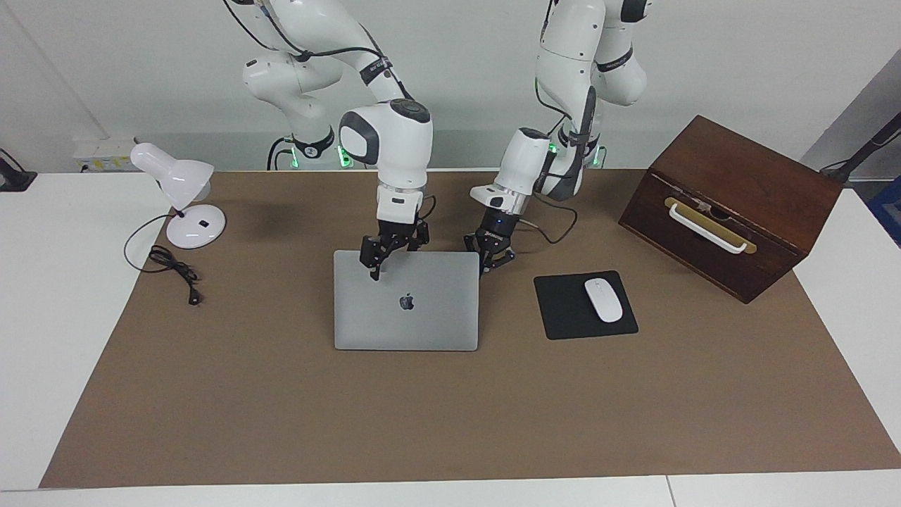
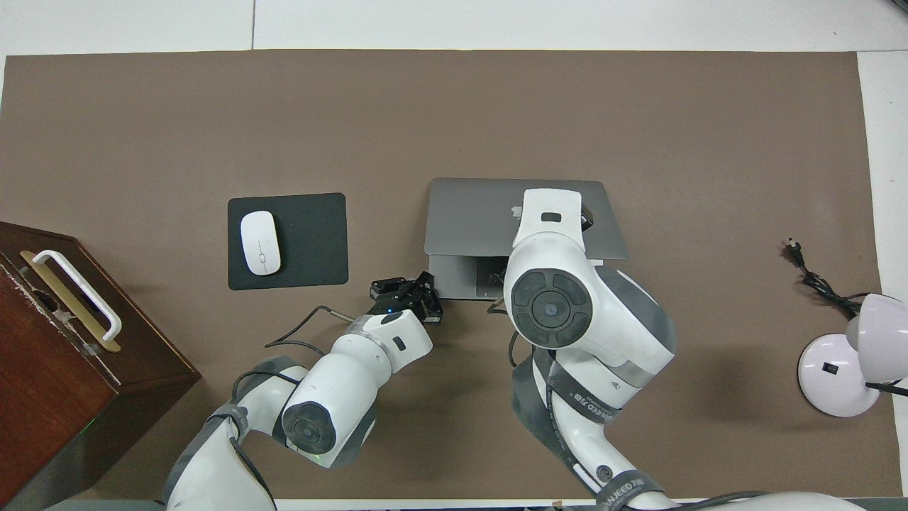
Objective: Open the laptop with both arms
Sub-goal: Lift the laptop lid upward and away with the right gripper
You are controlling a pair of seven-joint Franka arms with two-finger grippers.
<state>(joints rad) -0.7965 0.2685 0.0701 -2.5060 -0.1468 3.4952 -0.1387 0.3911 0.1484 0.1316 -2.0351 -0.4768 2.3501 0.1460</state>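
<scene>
Laptop: a thin silver-grey rectangular laptop (image 1: 406, 301) with a dark apple logo on its lid is seen mid-desk on the brown mat, partly open; the lid edge nearer to the robots is raised, and in the overhead view a strip of the base (image 2: 461, 277) is exposed under it.

Right pincer: the black right pincer (image 1: 374, 265) is seen against the raised lid edge, toward the right arm's end of that edge; whether the edge is clasped or only pushed cannot be told, but the fingers are spread.

Left pincer: the black left pincer (image 1: 486, 265) is clenched, fingertips together, and is placed at the laptop's corner nearest the left arm's end, low by the base; contact with the base cannot be confirmed.

Mouse pad: a smaller black rectangular mouse pad (image 1: 563, 310) is laid beside the laptop toward the left arm's end, with a white oval mouse (image 1: 604, 300) on it.

Box: a dark brown wooden box (image 1: 732, 204) with a white handle is set farther toward the left arm's end.

Lamp: a small white desk lamp (image 1: 179, 197) is stood toward the right arm's end, its black cable (image 1: 172, 271) trailed onto the mat.

Desk: a white desk (image 1: 49, 338) is covered by a brown mat (image 1: 457, 415).
</scene>
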